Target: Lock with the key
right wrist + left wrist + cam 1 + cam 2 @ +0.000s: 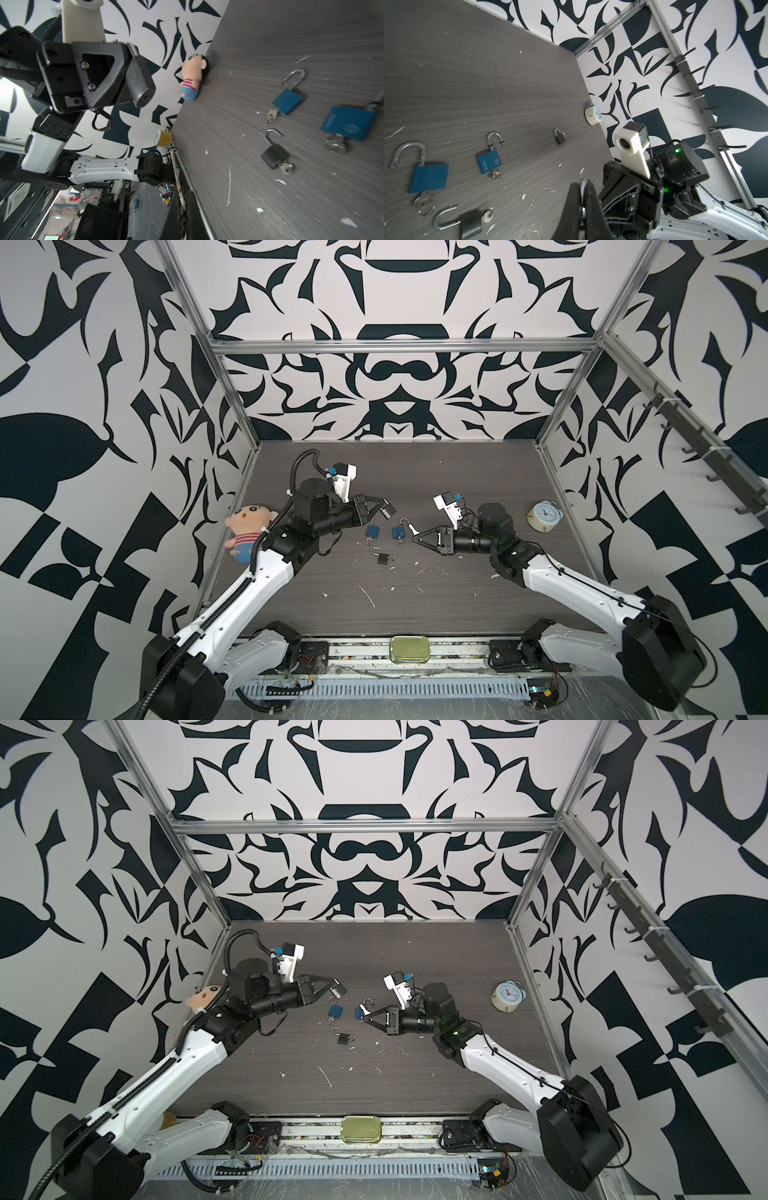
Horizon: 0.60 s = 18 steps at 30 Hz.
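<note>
Closest to the lens, a gold tin (409, 649) sits on the front rail between the two arm bases. Beyond it stretches the grey worktop (415, 601), flecked with white scraps.

The left end effector (380, 505) is clamped shut on the shackle of a black padlock (387, 512). The lock's body juts past the tips, raised clear of the surface, and in the right wrist view its bottom end is turned toward that camera.

The right end effector (414, 536) is closed on a small silver key (412, 526) that sticks up from its tips. In the right wrist view the key shows only as a thin metal edge between the fingers (173, 220). Key and held padlock are apart, facing each other across the middle.

On the worktop between them lie a blue padlock (372, 531) and a second blue padlock (400, 533), the latter just beside the right tips. Each has its shackle open and a key in its base. A loose black padlock (383, 558) lies nearer the front, also open with a key in it.

A plush doll (249, 531) lies by the left wall, and an alarm clock (544, 516) near the right wall.
</note>
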Motion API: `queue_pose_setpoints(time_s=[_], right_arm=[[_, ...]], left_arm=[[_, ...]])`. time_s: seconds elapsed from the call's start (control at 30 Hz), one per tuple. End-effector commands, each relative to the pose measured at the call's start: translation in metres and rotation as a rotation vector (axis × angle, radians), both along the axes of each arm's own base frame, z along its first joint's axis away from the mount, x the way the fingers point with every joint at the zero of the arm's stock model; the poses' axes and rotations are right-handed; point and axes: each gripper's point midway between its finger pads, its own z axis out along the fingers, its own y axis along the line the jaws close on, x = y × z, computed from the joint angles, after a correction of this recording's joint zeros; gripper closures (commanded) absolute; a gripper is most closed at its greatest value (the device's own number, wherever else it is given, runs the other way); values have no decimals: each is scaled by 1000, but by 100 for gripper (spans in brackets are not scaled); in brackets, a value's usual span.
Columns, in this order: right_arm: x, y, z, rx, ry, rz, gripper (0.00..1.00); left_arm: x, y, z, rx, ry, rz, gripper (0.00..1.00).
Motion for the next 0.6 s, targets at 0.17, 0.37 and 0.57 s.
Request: queue_pose_setpoints(time_s=[0.17,0.37,0.57], right_arm=[[42,-99,-18,-168,84,-354,100],[36,-146,-41,-191,175,-478,100],[23,-166,-68,-247,257,-530,100]], left_arm=[[-13,-54,-64,115,114,-149,100],[-22,-114,-98,179,172,-290,100],[-29,-170,-132,205,246,-398,100]])
